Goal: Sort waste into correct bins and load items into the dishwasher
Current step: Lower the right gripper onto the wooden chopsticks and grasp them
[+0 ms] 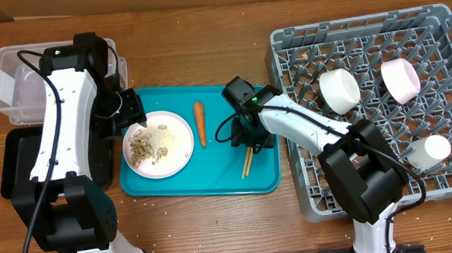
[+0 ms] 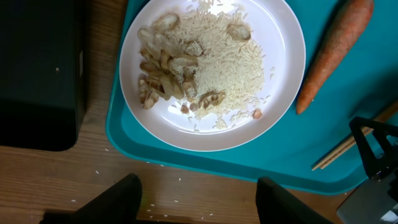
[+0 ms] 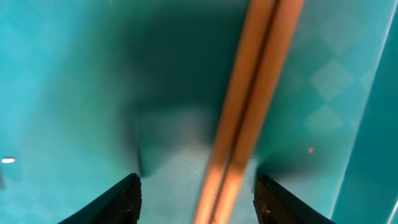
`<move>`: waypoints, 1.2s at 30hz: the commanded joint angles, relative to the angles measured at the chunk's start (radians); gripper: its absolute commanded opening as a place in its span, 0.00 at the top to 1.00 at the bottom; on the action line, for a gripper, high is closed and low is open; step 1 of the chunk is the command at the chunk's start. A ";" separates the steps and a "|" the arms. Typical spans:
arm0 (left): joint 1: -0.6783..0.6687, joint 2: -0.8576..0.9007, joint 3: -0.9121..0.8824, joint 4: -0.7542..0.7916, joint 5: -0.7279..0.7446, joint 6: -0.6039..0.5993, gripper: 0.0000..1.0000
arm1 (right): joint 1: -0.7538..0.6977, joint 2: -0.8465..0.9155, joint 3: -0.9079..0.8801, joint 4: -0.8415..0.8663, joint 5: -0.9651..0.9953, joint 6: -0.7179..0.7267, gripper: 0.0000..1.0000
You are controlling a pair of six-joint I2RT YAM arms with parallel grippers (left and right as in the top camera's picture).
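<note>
A white plate [image 1: 177, 148] with beige scraps and rice [image 2: 205, 68] sits on the teal tray [image 1: 213, 185]. An orange carrot [image 1: 200, 122] lies beside it, and also shows in the left wrist view [image 2: 329, 53]. My left gripper [image 2: 198, 199] is open above the tray's left side, near the plate. My right gripper [image 3: 198, 199] is open, low over the tray, its fingers on either side of the wooden chopsticks [image 3: 249, 106], which also show in the overhead view [image 1: 247, 162]. Two white cups [image 1: 339, 89] and a pink bowl [image 1: 400, 80] sit in the grey rack [image 1: 307, 192].
A clear tub [image 1: 7, 87] stands at the far left with a black tray [image 1: 17, 172] in front of it. Loose rice grains lie on the wood by the teal tray.
</note>
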 commanded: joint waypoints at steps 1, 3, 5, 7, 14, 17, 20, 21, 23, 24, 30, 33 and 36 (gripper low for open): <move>0.002 -0.016 0.011 0.002 -0.006 0.013 0.39 | 0.005 -0.015 -0.035 0.009 -0.024 0.011 0.39; 0.002 -0.016 0.011 0.002 -0.006 0.013 0.39 | 0.005 -0.015 -0.034 0.006 -0.025 0.011 0.39; 0.002 -0.016 0.011 0.002 -0.006 0.013 0.39 | 0.005 -0.015 -0.032 -0.002 -0.023 0.011 0.39; 0.002 -0.016 0.011 0.001 -0.006 0.013 0.39 | 0.003 -0.019 -0.021 -0.017 -0.021 0.011 0.39; 0.002 -0.016 0.011 0.002 -0.006 0.013 0.39 | 0.003 -0.084 0.094 -0.082 0.040 0.010 0.39; 0.002 -0.016 0.011 0.002 -0.006 0.013 0.39 | 0.003 -0.092 0.101 -0.079 0.036 0.010 0.39; 0.002 -0.016 0.011 0.002 -0.006 0.013 0.38 | 0.010 -0.090 0.094 -0.076 0.036 0.011 0.39; 0.002 -0.016 0.011 0.002 -0.006 0.013 0.39 | 0.013 -0.089 0.093 -0.073 0.036 0.011 0.39; 0.002 -0.016 0.011 0.002 -0.006 0.013 0.39 | 0.019 -0.084 0.091 -0.071 0.036 0.011 0.39; 0.002 -0.016 0.011 0.002 -0.006 0.013 0.39 | 0.022 -0.080 0.091 -0.070 0.036 0.011 0.39; 0.002 -0.016 0.011 0.001 -0.006 0.013 0.39 | 0.031 -0.031 0.091 -0.063 0.029 0.011 0.39; 0.002 -0.016 0.011 0.001 -0.006 0.013 0.38 | 0.035 -0.004 0.091 -0.064 0.023 0.011 0.39; 0.002 -0.016 0.011 0.001 -0.006 0.013 0.39 | 0.037 0.026 0.091 -0.065 0.021 0.011 0.39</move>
